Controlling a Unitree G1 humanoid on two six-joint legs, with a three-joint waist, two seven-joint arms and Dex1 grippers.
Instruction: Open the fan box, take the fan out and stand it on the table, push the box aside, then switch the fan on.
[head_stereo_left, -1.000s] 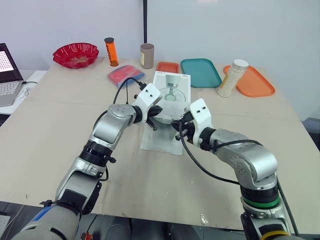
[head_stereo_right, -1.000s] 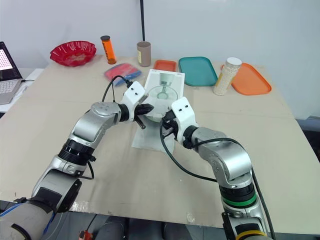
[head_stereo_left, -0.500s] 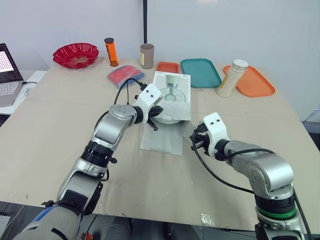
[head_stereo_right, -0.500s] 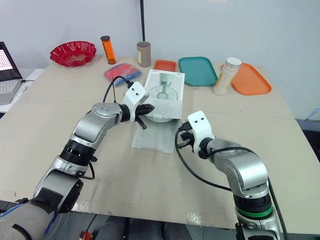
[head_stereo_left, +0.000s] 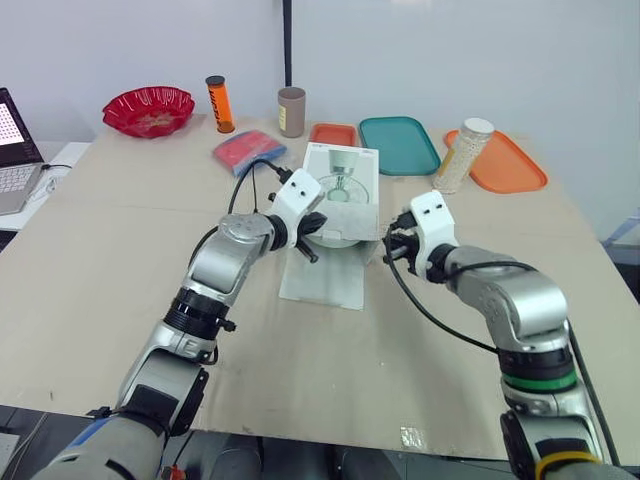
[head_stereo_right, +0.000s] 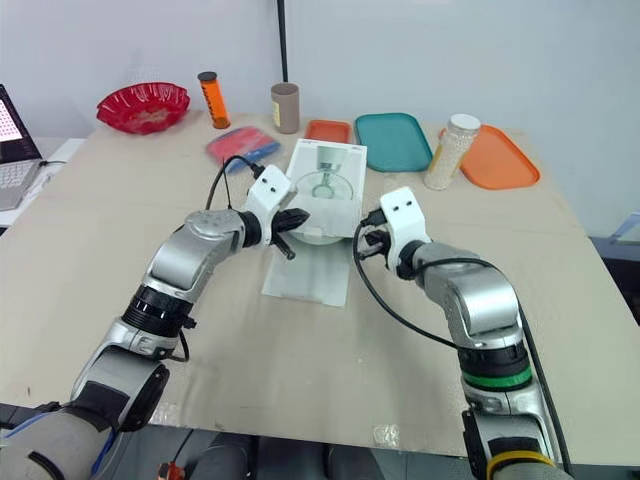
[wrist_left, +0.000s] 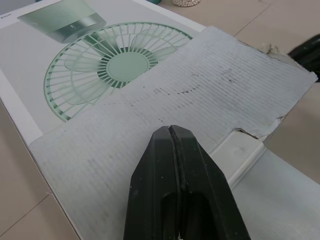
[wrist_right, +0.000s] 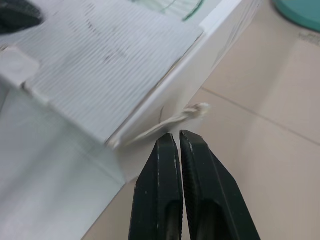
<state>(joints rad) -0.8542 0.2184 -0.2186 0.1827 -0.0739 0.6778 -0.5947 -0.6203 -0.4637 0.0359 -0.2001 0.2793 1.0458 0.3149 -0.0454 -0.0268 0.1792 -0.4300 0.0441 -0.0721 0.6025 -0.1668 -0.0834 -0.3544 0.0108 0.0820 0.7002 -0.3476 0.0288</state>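
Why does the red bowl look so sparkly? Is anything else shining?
Left eye view: the red bowl is glossy, so light makes bright glints on its rim, and the laptop screen glows by itself. Left wrist view: a pale sheen streaks the left hand's black fingers.

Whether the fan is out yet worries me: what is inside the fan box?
The fan box shows a pale round edge inside its open end, with a grey flap folded back over the printed top. Flap and left gripper partly cover the opening; the rest is hidden.

Fan box (head_stereo_left: 340, 190) lies centre — trays (head_stereo_left: 400, 145) behind, bowl (head_stereo_left: 150, 108) left.
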